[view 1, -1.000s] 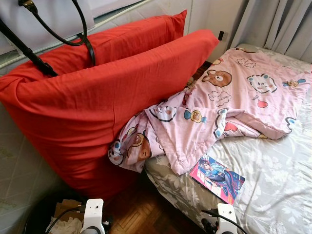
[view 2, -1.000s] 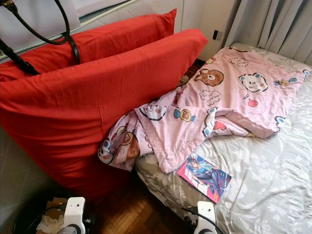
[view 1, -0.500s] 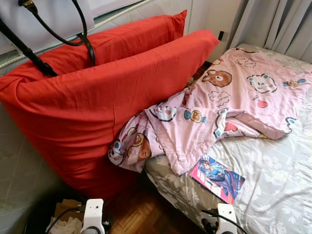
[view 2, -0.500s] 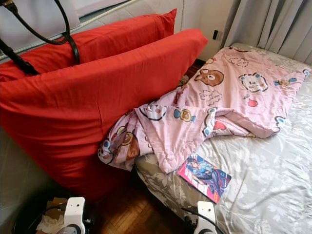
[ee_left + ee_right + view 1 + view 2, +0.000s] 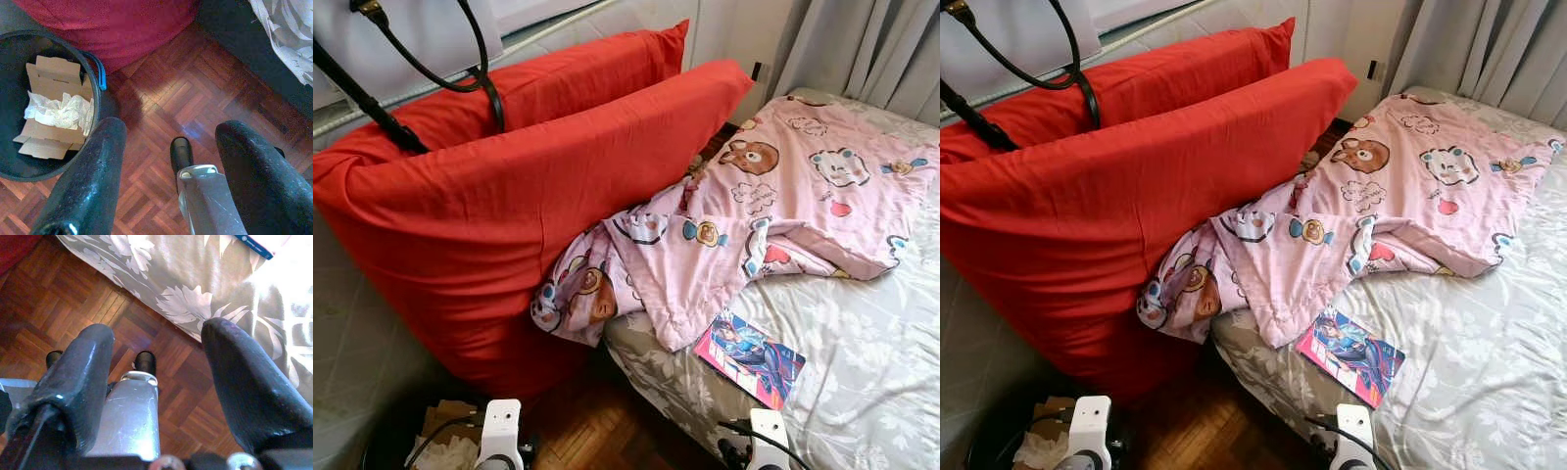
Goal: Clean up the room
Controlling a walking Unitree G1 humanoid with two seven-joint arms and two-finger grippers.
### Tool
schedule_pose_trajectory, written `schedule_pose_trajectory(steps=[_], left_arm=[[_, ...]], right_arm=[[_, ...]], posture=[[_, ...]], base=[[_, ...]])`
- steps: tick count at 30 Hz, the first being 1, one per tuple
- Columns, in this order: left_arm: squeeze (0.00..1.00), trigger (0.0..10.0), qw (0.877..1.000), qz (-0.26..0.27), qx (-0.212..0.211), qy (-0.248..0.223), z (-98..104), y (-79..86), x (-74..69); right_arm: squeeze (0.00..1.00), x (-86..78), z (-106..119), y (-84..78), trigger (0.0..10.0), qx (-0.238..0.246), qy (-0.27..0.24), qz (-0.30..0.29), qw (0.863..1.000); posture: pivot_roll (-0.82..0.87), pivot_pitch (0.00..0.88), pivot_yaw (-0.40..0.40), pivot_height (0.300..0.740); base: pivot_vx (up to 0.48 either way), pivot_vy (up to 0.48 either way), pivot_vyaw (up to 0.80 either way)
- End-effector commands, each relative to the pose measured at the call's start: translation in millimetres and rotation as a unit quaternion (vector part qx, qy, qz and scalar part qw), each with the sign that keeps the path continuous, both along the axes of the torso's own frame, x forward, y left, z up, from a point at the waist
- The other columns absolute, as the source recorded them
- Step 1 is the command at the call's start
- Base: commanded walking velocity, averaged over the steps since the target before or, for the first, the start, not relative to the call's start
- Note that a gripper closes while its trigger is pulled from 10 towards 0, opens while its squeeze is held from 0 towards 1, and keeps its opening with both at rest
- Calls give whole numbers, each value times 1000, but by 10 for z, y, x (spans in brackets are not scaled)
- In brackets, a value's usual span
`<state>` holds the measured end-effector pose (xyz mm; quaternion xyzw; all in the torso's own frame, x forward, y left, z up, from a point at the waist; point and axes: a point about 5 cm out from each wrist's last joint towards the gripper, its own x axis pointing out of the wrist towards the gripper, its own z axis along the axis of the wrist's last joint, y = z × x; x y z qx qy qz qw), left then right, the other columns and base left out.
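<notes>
While both arms hang low over the parquet floor (image 5: 161,93), the left hand (image 5: 168,161) and right hand (image 5: 156,382) each hold their fingers apart and empty, and the magazine (image 5: 749,358) lies up ahead of the right hand near the bed (image 5: 862,382) edge, just beside the pink blanket (image 5: 773,211) that spills off the mattress. A reach for the magazine could likely catch the blanket hem or nudge the thin magazine off the edge, since it sits so close to both. Beyond the left hand sit a dark bin (image 5: 93,98) holding cardboard (image 5: 49,81) and crumpled paper (image 5: 58,110), and two big red cushions (image 5: 509,196) leaning against the bed, crowding that side.
</notes>
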<state>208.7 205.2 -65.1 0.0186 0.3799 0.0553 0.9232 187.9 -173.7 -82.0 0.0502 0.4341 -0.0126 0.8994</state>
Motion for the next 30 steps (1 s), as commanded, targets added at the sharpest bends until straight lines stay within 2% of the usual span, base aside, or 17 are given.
schedule_pose_trajectory(steps=[1, 26, 30], left_arm=[[0, 10000, 998, 60, -30, -6, 173, -154, 366], [0, 10000, 998, 60, -30, -6, 174, -154, 367], [0, 10000, 999, 45, -21, -8, 191, -154, 391]], right_arm=[[0, 297, 200, -387, 10000, -5, -19, -91, 996], [0, 298, 201, -389, 10000, -7, -17, -89, 996], [0, 314, 209, -384, 10000, -3, -18, -88, 996]], posture=[[47, 7, 2, 740], [47, 7, -1, 740], [53, 18, -4, 740]], base=[[0, 0, 0], [0, 0, 0], [0, 0, 0]])
